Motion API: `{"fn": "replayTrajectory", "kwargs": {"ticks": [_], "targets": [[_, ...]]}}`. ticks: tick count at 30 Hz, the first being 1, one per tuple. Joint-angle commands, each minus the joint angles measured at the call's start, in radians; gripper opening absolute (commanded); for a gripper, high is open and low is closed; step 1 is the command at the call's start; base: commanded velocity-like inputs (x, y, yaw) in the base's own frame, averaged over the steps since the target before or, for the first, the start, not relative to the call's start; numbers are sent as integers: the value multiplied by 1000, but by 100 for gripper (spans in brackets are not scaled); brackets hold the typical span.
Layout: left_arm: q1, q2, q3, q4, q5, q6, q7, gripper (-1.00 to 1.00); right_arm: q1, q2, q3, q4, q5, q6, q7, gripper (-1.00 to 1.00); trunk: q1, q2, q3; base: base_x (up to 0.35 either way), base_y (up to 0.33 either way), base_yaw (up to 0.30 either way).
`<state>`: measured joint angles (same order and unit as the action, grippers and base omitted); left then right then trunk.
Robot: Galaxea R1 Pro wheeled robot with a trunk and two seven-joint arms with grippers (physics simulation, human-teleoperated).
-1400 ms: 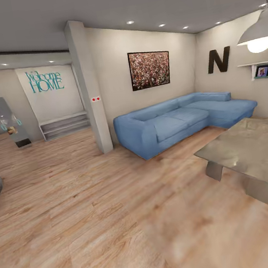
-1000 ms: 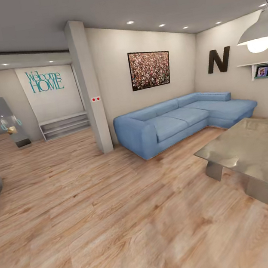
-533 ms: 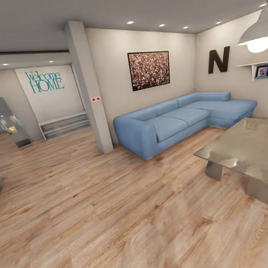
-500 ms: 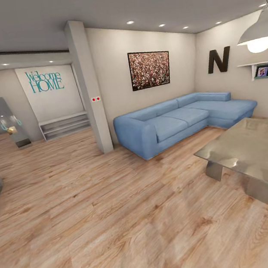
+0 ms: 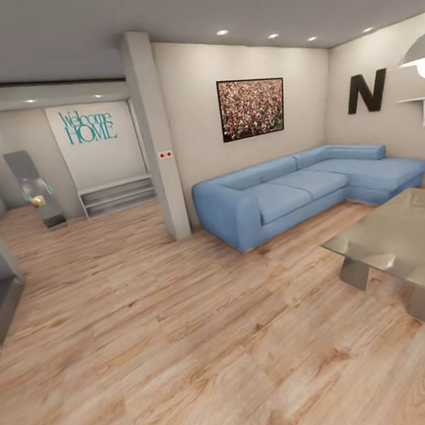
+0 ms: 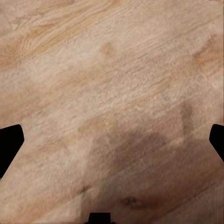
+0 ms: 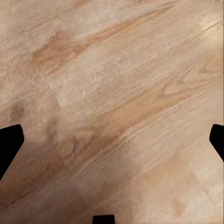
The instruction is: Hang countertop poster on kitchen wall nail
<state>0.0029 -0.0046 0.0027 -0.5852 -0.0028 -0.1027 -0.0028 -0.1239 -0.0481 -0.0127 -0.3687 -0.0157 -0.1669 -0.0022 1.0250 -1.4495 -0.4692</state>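
Whole head view has slid right since half a second ago, so the camera is turning left; sofa [image 5: 305, 186] and brown painting [image 5: 252, 106] haven't moved. Poster and kitchen counter aren't in sight yet, probably still searching. Left tool [image 6: 112, 140] and right tool [image 7: 112, 140] spread wide over wood floor [image 5: 195, 354], empty.

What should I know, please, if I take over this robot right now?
Left pincer: open, empty, over the wood floor.
Right pincer: open, empty, also over floor.
The head camera faces a living room: blue sofa, speckled painting, low grey table.
Poster and kitchen worktop are not in sight here.
Done: nothing yet.
Left: find the kitchen, pick up the poster, hang it on a nail.
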Motion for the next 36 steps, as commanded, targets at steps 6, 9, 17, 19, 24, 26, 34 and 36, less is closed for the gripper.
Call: {"fn": "replayTrajectory", "kwargs": {"ticks": [6, 9, 17, 19, 24, 26, 34, 36], "targets": [[0, 0, 0, 6, 0, -2, 0, 100, 0, 0, -1, -1, 0, -4, -2, 100, 0, 0, -1, -1, -13, 292], [0, 0, -1, 11, 0, -2, -2, 100, 0, 0, -1, -2, 2, -4, -1, 100, 0, 0, -1, -79, -254, 248], [0, -1, -1, 11, 0, -2, -2, 100, 0, -1, -1, -3, 3, -4, 0, 100, 0, 0, -1, -90, -294, 160], [0, -1, -1, 11, 0, -2, -2, 100, 0, -1, 0, -3, 4, -5, -1, 100, 0, 0, -1, -91, -302, 253], [0, -1, -1, 11, 0, -2, -2, 100, 0, -1, 0, -3, 4, -6, -2, 100, 0, 0, -1, -52, -198, 280], [0, -1, -1, 12, 0, -2, -2, 100, 0, -1, 0, -3, 5, -6, -2, 100, 0, 0, -1, -17, -67, 291], [0, 0, -1, 13, 0, -2, 0, 100, 0, 3, 1, -1, 6, -6, -5, 100, 0, 0, -1, -5, -19, 295], [0, 0, -1, 13, 0, -2, 0, 100, 0, 4, 2, -1, 6, -6, -6, 100, 0, 0, -1, -1, -3, 296]]}}
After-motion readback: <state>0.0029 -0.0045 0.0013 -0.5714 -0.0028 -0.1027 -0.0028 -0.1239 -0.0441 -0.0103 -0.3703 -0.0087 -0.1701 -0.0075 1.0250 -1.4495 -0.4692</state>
